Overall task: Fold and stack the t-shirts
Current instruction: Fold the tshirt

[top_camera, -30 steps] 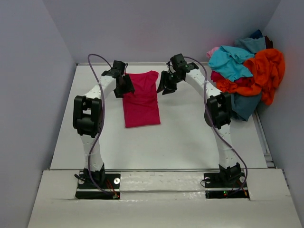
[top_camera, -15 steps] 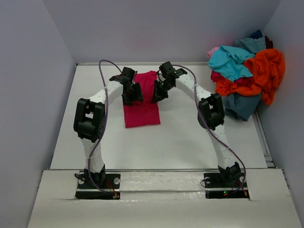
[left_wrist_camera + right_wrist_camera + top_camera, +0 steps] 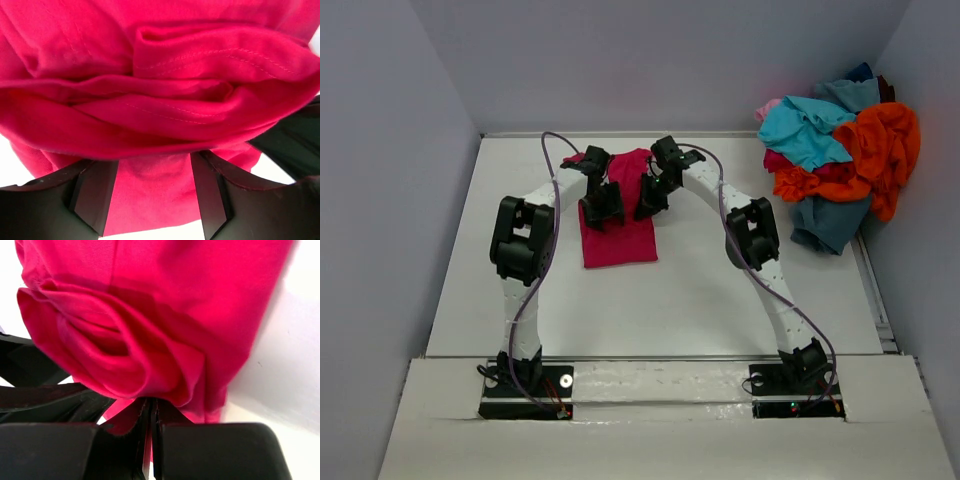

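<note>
1. Here the left gripper [image 3: 152, 165] sits low over the far half of the crimson-magenta t-shirt [image 3: 620, 240]. Its fingers [image 3: 95, 197] are spread, and a ridge of gathered cloth lies just past the tips. It looks unclenched, though the wrist view is too close to tell whether the pads already touch that ridge. The pose suggests it is lined up to take the left side of a fold.
2. The shirt lies lengthwise on the table [image 3: 700, 290], between the two arms. Its near hem is flat and its far end is rumpled under the grippers.
3. The right gripper [image 3: 151, 410] is clenched on a pinch of the shirt's right edge, with a loose roll of fabric curling above its tips. The hold appears meant to lift the far end and carry it toward the near hem.
4. At the far right corner, well apart from the work, the unfolded pile [image 3: 840, 190] waits. A turquoise shirt [image 3: 805, 130] and an orange one [image 3: 885, 140] lie on top.
5. A second earlier both grippers stood at the shirt's outer edges, the right one with its jaws apart. Both have since moved in over the cloth, and the right has closed. The left's spread is unchanged, and the near hem has not moved.
</note>
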`<move>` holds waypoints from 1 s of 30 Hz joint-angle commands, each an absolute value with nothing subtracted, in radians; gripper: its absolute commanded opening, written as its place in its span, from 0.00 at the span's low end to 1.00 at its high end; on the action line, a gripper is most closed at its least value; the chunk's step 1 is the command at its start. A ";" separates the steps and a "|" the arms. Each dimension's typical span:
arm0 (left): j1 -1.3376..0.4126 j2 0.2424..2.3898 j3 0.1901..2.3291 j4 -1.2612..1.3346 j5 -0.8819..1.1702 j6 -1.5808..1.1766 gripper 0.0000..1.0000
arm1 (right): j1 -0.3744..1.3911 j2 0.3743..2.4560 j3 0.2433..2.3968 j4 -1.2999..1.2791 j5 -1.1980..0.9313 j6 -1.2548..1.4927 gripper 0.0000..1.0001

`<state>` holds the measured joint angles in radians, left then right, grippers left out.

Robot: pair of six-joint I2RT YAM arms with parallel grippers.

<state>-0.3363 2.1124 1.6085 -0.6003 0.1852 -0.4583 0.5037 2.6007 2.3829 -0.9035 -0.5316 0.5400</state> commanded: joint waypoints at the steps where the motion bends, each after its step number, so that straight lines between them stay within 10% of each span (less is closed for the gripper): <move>1: -0.333 2.151 1.715 -0.632 0.175 -0.437 0.70 | 0.502 2.608 2.488 -0.841 -0.548 0.569 0.08; 12: -0.333 2.221 1.873 -0.689 0.126 -0.442 0.70 | 0.502 2.594 2.513 -0.795 -0.489 0.563 0.47; 30: -0.314 2.200 1.893 -0.706 0.038 -0.463 0.70 | 0.502 2.586 2.496 -0.792 -0.419 0.520 0.51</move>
